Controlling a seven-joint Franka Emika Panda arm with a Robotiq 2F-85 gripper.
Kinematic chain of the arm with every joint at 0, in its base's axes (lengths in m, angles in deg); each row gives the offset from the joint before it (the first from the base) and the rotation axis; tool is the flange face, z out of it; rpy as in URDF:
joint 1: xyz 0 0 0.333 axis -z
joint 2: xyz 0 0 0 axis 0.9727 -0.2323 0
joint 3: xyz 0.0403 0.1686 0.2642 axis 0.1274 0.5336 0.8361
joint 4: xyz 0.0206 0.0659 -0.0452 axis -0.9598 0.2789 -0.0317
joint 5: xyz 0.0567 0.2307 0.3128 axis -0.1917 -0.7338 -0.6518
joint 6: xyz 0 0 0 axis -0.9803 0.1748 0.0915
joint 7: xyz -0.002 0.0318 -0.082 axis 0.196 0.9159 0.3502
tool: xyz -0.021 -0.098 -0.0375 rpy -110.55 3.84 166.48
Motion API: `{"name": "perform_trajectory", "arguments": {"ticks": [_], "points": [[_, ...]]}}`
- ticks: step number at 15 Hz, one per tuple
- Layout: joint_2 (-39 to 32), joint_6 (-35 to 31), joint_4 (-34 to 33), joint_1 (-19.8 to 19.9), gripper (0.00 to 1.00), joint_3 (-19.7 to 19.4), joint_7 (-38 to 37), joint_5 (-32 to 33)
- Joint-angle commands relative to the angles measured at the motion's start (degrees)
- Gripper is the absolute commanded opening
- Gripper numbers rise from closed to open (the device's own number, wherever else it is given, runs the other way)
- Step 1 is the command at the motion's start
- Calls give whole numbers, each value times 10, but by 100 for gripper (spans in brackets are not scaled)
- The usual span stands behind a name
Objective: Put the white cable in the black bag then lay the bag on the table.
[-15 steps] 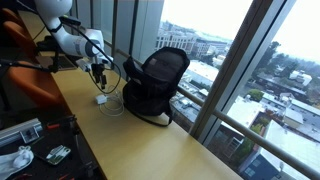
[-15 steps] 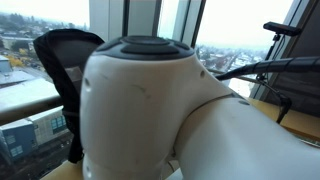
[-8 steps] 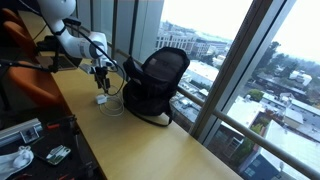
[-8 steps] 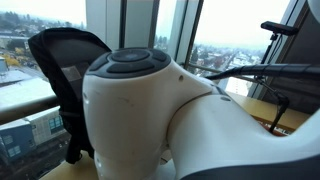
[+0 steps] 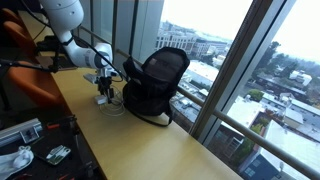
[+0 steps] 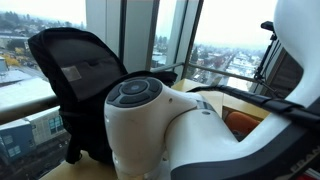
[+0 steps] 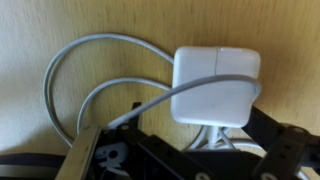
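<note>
**Counter by the Window: Gripper Above the Cable**

Tall windows with a city view run along the far edge of the table (image 5: 150, 150), a long light tan counter crossing the frame from upper left to lower right in an exterior view.

1. Bag position. The black bag (image 5: 155, 84) stands upright at the centre of that frame, against the glass. In an exterior view the black bag (image 6: 70, 85) fills the left side, with its top open toward the camera.
2. Cable position. The white cable (image 5: 108, 103) lies on the table just left of the bag, outside it. In the wrist view the white cable (image 7: 62, 85) forms two loose loops across the left half of the frame. Its square white plug (image 7: 215, 85) lies flat on the wood at right of centre.
3. Arm position. The robot arm (image 5: 70, 40) enters from the upper left. The gripper (image 5: 104, 90) points down, directly over the cable.
4. Pincer state. In the wrist view, one finger (image 7: 85, 158) shows at lower left and dark gripper parts show at lower right. The two sides are well apart with nothing clamped between them, so the jaws stand spread. The plug lies just above them in the frame.
5. Other items. An orange chair (image 5: 25, 60) stands at the left edge. A large white arm joint (image 6: 150, 125) blocks the foreground of an exterior view.
</note>
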Motion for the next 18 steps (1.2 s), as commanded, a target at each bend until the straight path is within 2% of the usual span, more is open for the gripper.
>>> {"name": "perform_trajectory", "arguments": {"ticks": [1, 2, 3, 8, 12, 16, 18], "points": [[-17, 31, -22, 11, 75, 6, 18, -2], [-16, 34, -23, 10, 74, 5, 17, -1], [-13, 35, -22, 11, 68, 6, 17, -3], [3, 46, -10, 19, 28, 9, 17, -4], [24, 39, 15, 39, 1, 15, 26, -7], [67, 25, 69, 61, 2, 19, 42, -13], [111, 25, 111, 70, 2, 19, 45, -12]]}}
